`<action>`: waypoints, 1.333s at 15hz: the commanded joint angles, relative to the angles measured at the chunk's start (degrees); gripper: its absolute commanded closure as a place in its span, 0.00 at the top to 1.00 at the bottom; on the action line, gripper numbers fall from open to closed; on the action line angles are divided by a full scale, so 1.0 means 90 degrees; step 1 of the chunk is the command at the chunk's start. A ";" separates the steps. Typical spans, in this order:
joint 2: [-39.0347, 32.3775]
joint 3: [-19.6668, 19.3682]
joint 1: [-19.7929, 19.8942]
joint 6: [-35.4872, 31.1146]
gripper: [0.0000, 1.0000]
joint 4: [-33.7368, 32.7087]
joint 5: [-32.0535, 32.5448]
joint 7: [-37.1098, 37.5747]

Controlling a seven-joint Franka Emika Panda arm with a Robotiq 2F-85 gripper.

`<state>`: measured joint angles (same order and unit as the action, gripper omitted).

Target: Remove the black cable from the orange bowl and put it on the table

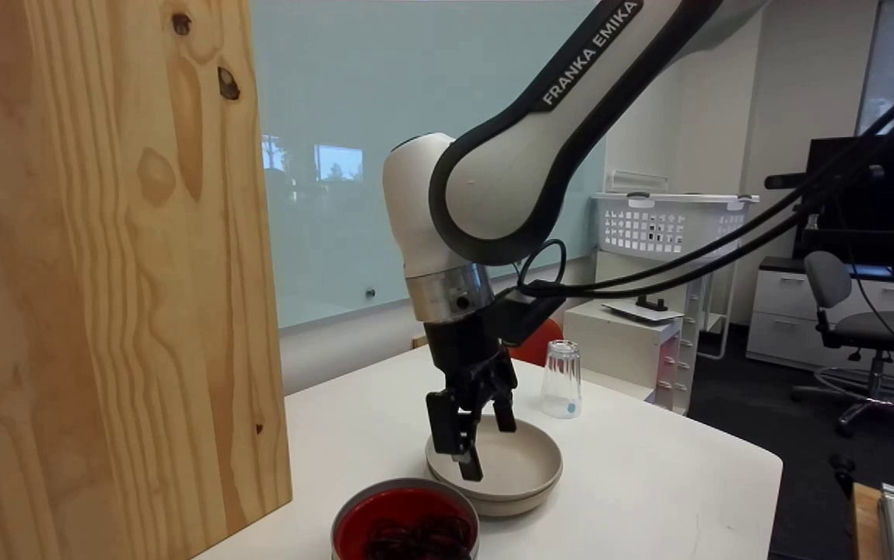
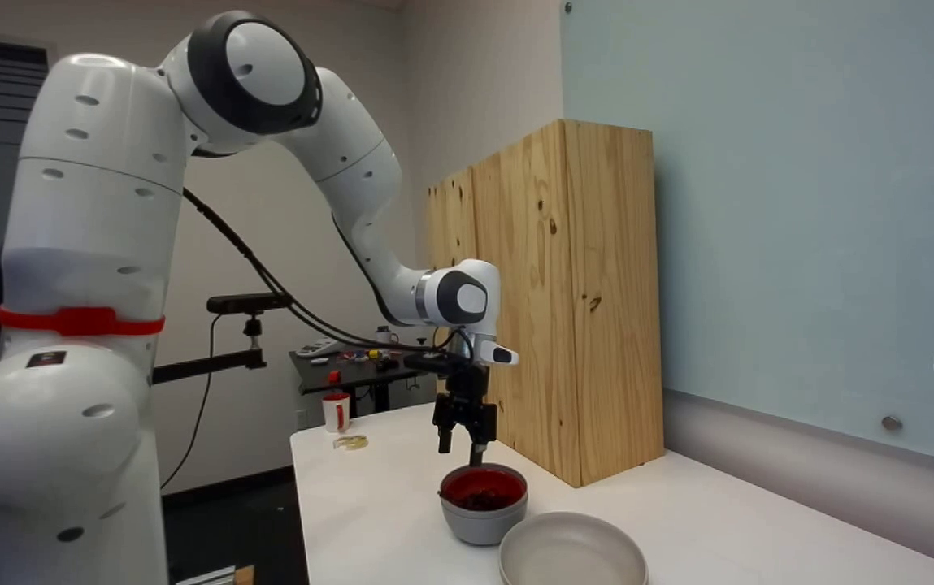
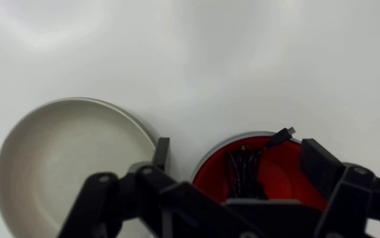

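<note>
- Wrist view: the tool [image 3: 237, 157] has its fingers [image 3: 322, 168] spread wide, one tip showing at the edge of the stacked beige bowls [image 3: 74, 158], the other over the red-lined grey bowl [image 3: 277, 172].
- Between the fingers shows the black USB cable [image 3: 244, 172], bunched inside the red-lined grey bowl, its small plug [image 3: 281, 136] lying across the rim.
- A strip of white worktop [image 3: 183, 76] shows between the bowls, which stand just beside each other.
- Above, in both exterior views, the white Franka Emika arm [image 1: 524, 171] bends down to the tool.
- Behind the stacked beige bowls, in an exterior view, I see a clear drinking glass [image 1: 562, 381] on the worktop.
- Tall knotty pine panels [image 2: 613, 325] stand on the worktop in both exterior views.
- Farther along, in an exterior view, a white-and-red mug [image 2: 331, 413] stands near a small yellowish item [image 2: 358, 441] I cannot make out.
- Off the worktop, in an exterior view, are a white laundry basket [image 1: 637, 225] and a grey office chair [image 1: 886, 327].
</note>
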<state>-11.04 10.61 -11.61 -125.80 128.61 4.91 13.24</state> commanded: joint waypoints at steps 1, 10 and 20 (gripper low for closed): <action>0.0006 -0.0046 -0.0049 0.0014 1.00 -0.0018 -0.0013 -0.0009; -0.0608 -0.0092 0.0018 -0.1656 1.00 0.0000 0.0036 -0.0364; -0.1316 0.0275 0.0431 -0.2979 1.00 -0.0088 -0.0659 -0.2369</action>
<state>-20.92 11.40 -9.84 -150.69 128.44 1.06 -1.51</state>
